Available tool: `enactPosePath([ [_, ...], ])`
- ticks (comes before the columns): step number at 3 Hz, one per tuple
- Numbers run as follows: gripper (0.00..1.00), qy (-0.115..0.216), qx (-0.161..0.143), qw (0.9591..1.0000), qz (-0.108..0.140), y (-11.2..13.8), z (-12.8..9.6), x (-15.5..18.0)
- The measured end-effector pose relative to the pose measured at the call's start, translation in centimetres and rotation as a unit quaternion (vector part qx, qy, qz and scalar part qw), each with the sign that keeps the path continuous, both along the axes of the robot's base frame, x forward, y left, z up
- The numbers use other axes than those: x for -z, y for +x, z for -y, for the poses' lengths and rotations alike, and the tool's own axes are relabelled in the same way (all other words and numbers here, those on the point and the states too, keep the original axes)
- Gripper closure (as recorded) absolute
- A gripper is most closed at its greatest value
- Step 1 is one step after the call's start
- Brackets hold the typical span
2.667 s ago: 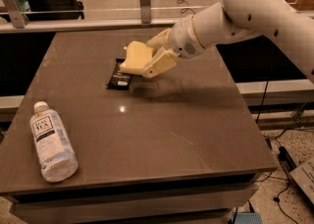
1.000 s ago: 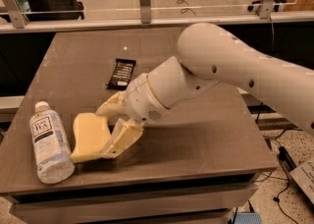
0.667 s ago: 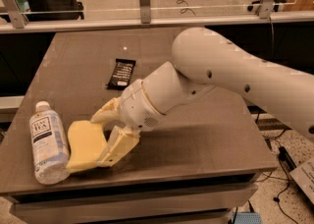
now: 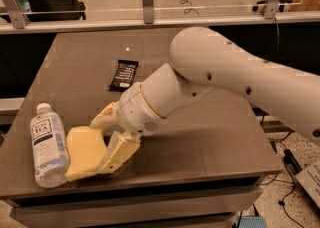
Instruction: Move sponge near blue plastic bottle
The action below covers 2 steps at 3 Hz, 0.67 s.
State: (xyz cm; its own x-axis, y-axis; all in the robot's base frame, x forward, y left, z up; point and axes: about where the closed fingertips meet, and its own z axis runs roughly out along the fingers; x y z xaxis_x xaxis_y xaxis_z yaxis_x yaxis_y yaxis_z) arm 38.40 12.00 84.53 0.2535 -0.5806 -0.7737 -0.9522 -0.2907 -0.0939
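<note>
While the big brown table (image 4: 210,137) fills most of the view, a fat white robot arm (image 4: 225,72) reaches in from the right and bends down low over the front left part of it.

The blue plastic bottle (image 4: 48,144) lies on its side near the left edge of the table. Its white cap points away toward the back, and its label faces up.

The sponge (image 4: 84,152) is pale yellow and sits just to the right of the bottle. Its low front corner is right by the bottle, but it is hard to tell if the two touch.

The gripper (image 4: 104,142) is at the end of the arm, right at the sponge. It is letting go of the sponge, with one of its fingers (image 4: 121,153) on the right side and the other at the top edge.

A small black snack bar wrapper (image 4: 123,74) lies flat farther back on the table, well apart from the sponge and the bottle.
</note>
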Motion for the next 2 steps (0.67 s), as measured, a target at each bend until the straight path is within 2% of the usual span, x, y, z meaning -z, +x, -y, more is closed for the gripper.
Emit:
enactPosePath([
  [2, 0.13, -0.006, 0.0, 1.0, 0.006, 0.35, -0.09, 0.18],
])
